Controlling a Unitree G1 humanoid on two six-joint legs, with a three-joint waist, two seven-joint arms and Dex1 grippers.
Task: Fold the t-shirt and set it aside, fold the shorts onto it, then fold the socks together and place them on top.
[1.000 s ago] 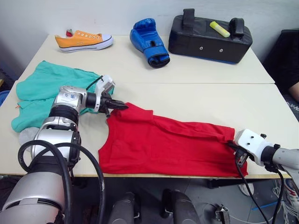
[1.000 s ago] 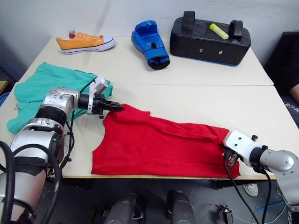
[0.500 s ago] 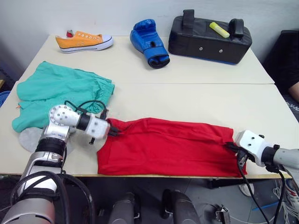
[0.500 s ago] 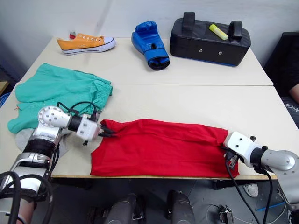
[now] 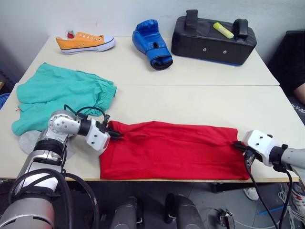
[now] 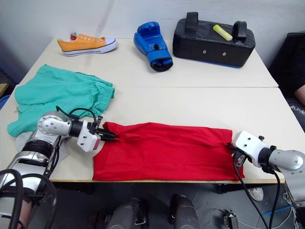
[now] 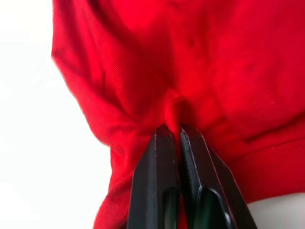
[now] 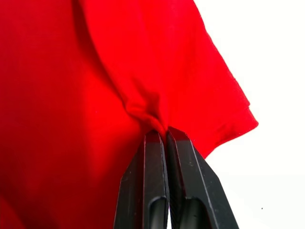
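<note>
T-shirt (image 5: 174, 150) flat between left gripper (image 5: 116, 135) and right gripper (image 5: 237, 145), both clamped on its ends.

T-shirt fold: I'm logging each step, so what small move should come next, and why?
Probably open both grippers. The t-shirt lies as a flat folded band on the table, with the left gripper and right gripper each pinching an end.
</note>
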